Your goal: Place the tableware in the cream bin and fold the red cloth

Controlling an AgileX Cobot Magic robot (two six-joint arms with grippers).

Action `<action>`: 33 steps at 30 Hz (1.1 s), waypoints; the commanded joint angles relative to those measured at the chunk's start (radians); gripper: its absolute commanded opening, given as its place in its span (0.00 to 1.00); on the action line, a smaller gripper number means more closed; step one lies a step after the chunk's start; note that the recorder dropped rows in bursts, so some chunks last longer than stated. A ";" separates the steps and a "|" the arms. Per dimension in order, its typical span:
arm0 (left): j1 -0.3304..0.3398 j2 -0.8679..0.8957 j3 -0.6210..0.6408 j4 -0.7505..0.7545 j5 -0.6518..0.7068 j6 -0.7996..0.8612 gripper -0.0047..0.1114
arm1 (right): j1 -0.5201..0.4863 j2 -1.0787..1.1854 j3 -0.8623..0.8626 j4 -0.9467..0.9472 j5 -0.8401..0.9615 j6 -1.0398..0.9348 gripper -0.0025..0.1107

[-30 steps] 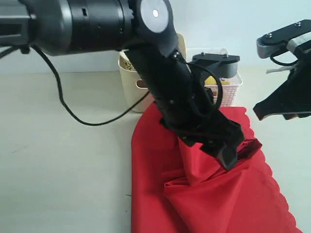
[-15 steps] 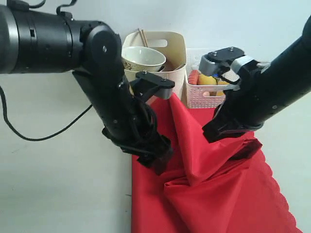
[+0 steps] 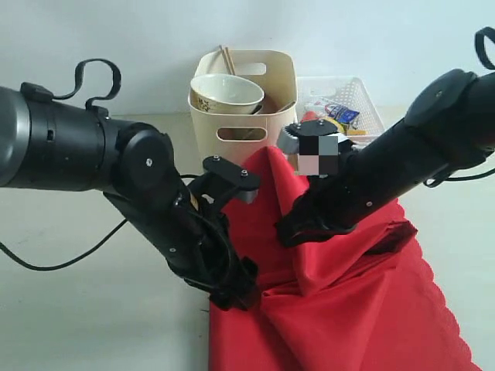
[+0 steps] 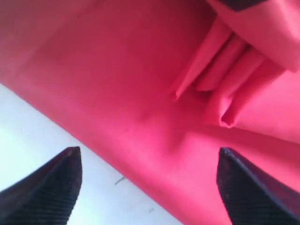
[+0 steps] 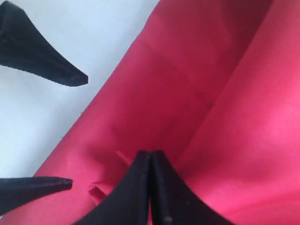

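Red cloth [image 3: 348,309] lies rumpled on the bench [image 3: 77,309]. Its long axis runs from the cream bin [image 3: 247,135] toward the near side, with one ridge lifted by the bin.

Bowl [image 3: 227,93] and chopsticks [image 3: 227,58] sit in the bin.

Left tool [image 3: 232,292] is spread, low over the cloth's left long edge, one finger over bare bench and one over fabric.

Right tool [image 5: 150,154] is pressed together, tips at a small pucker further in. Cannot tell if any fabric is caught.

Judgement: the left arm is nearer the edge, so an edge grab looks like its job.

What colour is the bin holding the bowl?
The bin is plain cream, with no pattern; it shows best in the exterior view.
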 commanded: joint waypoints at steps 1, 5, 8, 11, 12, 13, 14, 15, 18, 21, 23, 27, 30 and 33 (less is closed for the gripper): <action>-0.001 -0.006 0.038 -0.083 -0.081 0.074 0.69 | 0.050 0.032 -0.003 -0.007 -0.063 -0.011 0.02; -0.016 -0.003 0.041 -0.084 -0.086 0.080 0.69 | 0.056 0.052 -0.003 -0.028 -0.112 0.011 0.02; -0.029 0.011 0.043 -0.065 -0.087 0.080 0.69 | 0.056 0.052 -0.003 -0.156 -0.200 0.152 0.02; -0.033 0.038 0.043 -0.060 -0.084 0.080 0.69 | 0.056 0.048 -0.003 -0.366 -0.280 0.356 0.02; -0.033 0.049 0.043 -0.057 -0.084 0.080 0.69 | 0.056 0.048 -0.003 -0.439 -0.305 0.423 0.02; -0.033 0.059 0.043 -0.057 -0.084 0.080 0.69 | 0.056 0.048 -0.003 -0.527 -0.327 0.508 0.02; -0.033 0.069 0.043 -0.057 -0.084 0.080 0.69 | 0.056 0.048 -0.003 -0.612 -0.349 0.588 0.02; -0.033 0.078 0.043 -0.057 -0.082 0.080 0.69 | 0.056 0.048 -0.003 -0.694 -0.364 0.661 0.02; -0.033 0.097 0.043 -0.057 -0.082 0.080 0.69 | 0.056 0.048 -0.028 -0.893 -0.376 0.834 0.02; -0.033 0.109 0.043 -0.057 -0.080 0.080 0.69 | 0.056 0.048 -0.079 -1.062 -0.350 0.962 0.02; -0.033 0.111 0.043 -0.055 -0.078 0.080 0.69 | 0.056 0.048 -0.124 -1.164 -0.317 1.015 0.02; -0.033 0.113 0.043 -0.053 -0.068 0.080 0.69 | 0.056 0.048 -0.223 -1.365 -0.227 1.088 0.02; -0.033 0.113 0.043 -0.052 -0.062 0.080 0.69 | 0.056 0.048 -0.282 -1.512 -0.147 1.154 0.02; -0.033 0.113 0.043 -0.047 -0.056 0.080 0.69 | 0.056 0.048 -0.338 -1.586 -0.054 1.193 0.02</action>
